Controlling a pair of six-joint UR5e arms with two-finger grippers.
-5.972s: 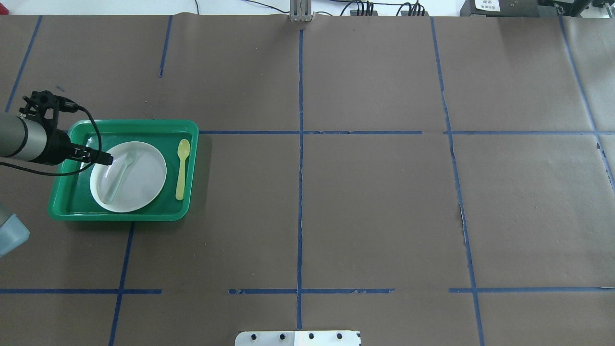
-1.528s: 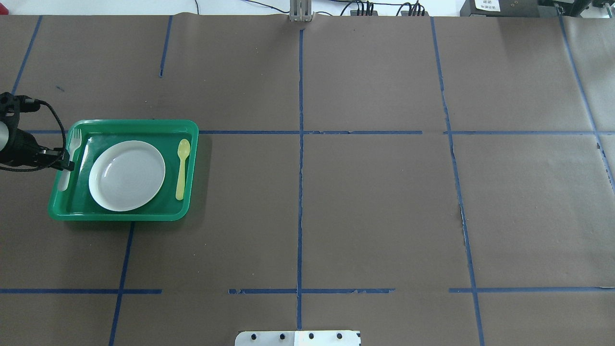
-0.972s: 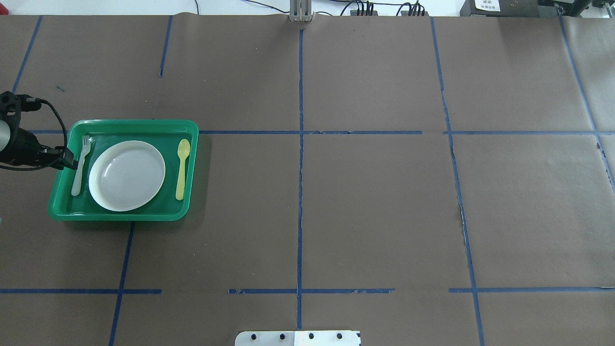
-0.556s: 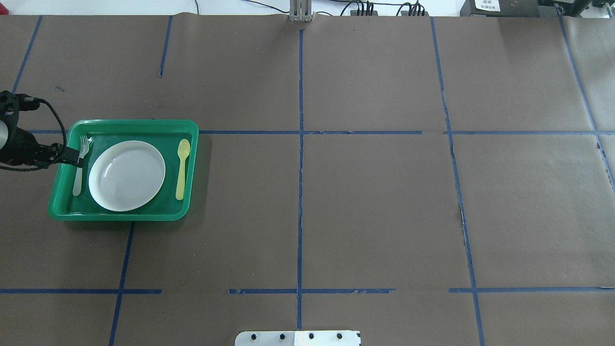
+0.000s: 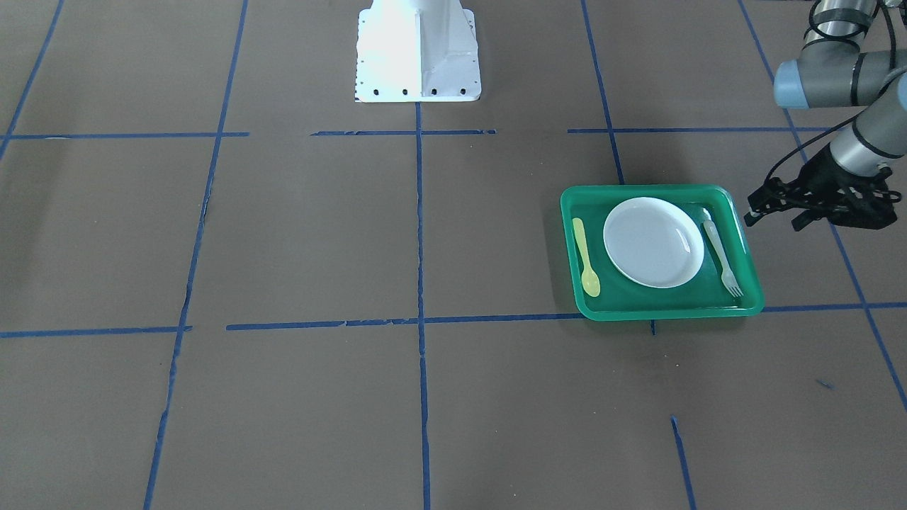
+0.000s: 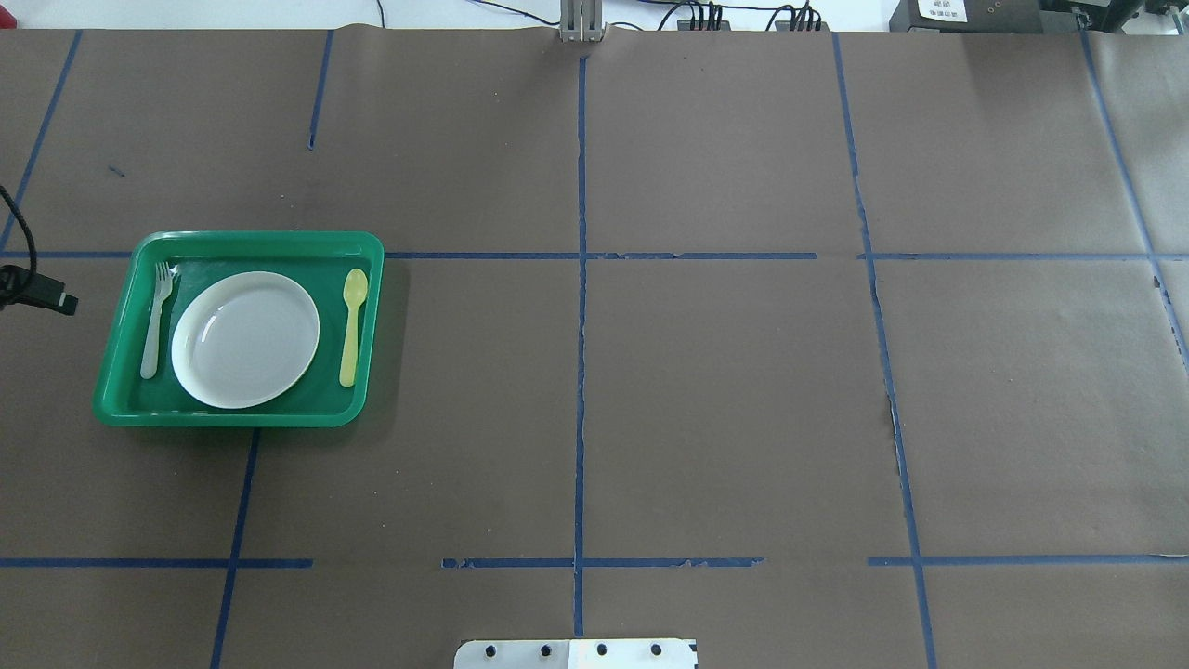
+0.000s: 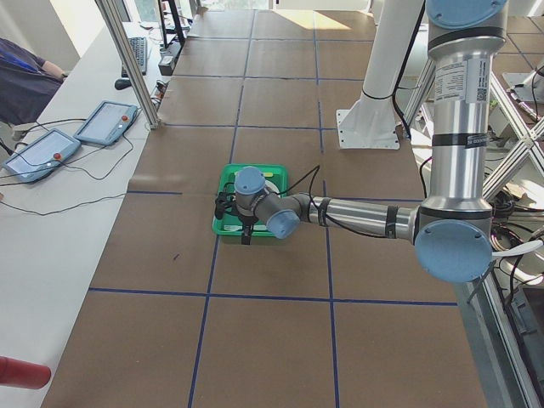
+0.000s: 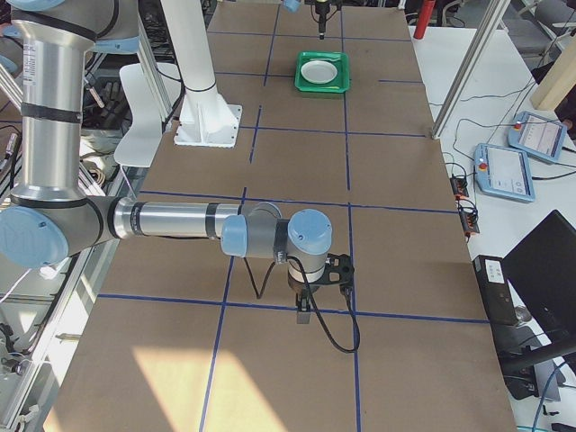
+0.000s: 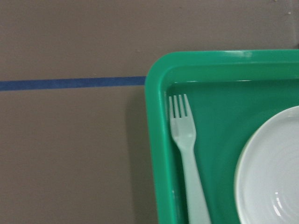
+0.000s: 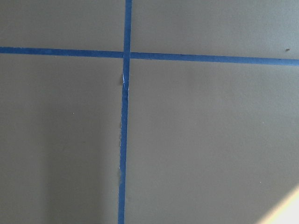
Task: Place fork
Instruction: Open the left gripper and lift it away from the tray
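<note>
Right wrist camera: brown table surface with two crossing blue tape lines.
The horizontal tape line runs from the 9 o'clock edge to the 3 o'clock edge in the upper part of the view, sloping slightly downward toward 3 o'clock. The vertical tape line runs from 12 o'clock to 6 o'clock, left of centre, and meets the horizontal line at the crossing toward 11 o'clock. Just below the crossing, the vertical line carries a small pale nick. A dark speck lies at 2 o'clock, just above the horizontal line. A bright patch of light occupies the corner at 5 o'clock.
</note>
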